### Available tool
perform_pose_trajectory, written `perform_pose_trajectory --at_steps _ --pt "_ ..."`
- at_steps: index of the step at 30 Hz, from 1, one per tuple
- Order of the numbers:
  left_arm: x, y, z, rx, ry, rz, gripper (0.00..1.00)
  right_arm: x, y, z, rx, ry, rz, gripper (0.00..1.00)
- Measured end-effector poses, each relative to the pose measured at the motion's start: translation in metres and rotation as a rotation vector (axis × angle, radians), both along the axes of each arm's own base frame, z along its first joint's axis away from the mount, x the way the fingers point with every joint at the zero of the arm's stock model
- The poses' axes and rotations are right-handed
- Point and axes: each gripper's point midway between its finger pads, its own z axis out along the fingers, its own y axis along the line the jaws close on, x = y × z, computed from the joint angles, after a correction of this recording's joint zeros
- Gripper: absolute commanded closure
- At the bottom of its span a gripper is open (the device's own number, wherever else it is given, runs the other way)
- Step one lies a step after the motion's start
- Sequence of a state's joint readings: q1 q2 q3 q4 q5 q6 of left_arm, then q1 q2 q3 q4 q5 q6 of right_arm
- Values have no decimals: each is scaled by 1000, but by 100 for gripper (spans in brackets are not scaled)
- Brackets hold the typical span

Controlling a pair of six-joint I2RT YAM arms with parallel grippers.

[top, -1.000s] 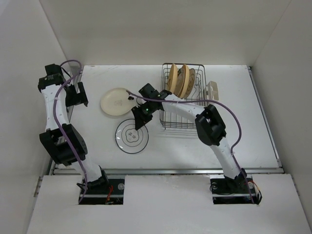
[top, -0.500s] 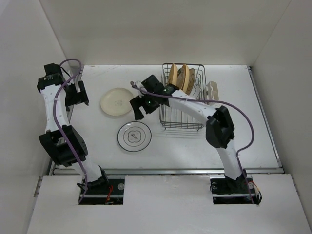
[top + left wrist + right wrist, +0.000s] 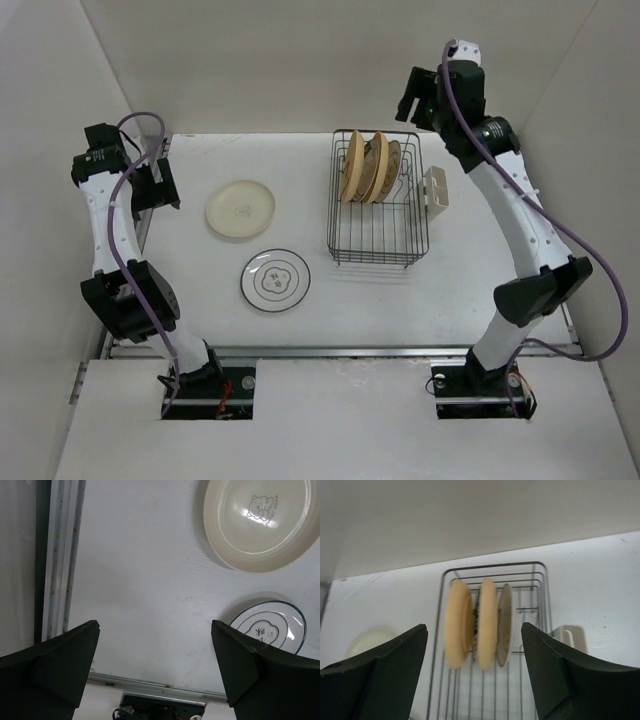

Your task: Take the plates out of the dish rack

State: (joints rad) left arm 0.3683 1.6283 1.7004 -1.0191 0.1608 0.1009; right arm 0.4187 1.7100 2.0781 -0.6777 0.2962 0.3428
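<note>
From above, the white worktop (image 3: 480, 290) has white walls (image 3: 300, 60) on three sides. The dish rack (image 3: 378, 262) sits near the back. Three plates (image 3: 365, 168) stand on edge inside it, and a small cream holder (image 3: 437, 190) hangs on its right side. The cream plate (image 3: 240, 209) lies flat to the left of the rack. The ringed plate (image 3: 275, 280) lies flat just in front of the cream plate. The left arm bends up by the left wall, with the left tool (image 3: 155, 187) well above the worktop. The right arm reaches up tall, with the right tool (image 3: 412, 100) high by the back wall.

The left wrist view looks down on bare worktop (image 3: 150, 580). The left tool (image 3: 154, 625) is wide open and holds nothing. The cream plate (image 3: 262, 522) and the ringed plate (image 3: 270, 627) lie off to one side.

The right wrist view looks down at the rack (image 3: 492, 566). The right tool (image 3: 474, 627) is wide open and holds nothing, well above the standing plates (image 3: 487, 622).
</note>
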Motion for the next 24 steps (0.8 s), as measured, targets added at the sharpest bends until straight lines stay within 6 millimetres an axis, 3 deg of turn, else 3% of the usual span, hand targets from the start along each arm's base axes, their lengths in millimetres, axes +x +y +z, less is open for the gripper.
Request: perform_pose_trajectory --at_steps 2,4,6,9,13,17,21,24 --pt "0 0 2 3 -3 -2 7 17 -25 -20 -2 46 -74 21" --pt "-1 1 3 8 -3 -5 7 32 -33 -53 -17 117 -104 21" --pt "-1 1 3 13 0 -5 7 43 -31 -91 -33 201 -108 23" --pt "-4 3 3 22 13 -6 7 50 -27 -156 -56 343 -99 33" --pt "-6 6 2 42 24 -1 7 48 -26 -216 -68 480 -101 47" --pt "-9 10 1 60 37 2 7 51 -31 -231 -54 510 -113 62" --pt "-10 11 1 66 42 3 7 58 -28 -230 -32 496 -102 100" --pt "-11 11 1 68 45 4 7 58 -31 -231 -78 497 -115 100"
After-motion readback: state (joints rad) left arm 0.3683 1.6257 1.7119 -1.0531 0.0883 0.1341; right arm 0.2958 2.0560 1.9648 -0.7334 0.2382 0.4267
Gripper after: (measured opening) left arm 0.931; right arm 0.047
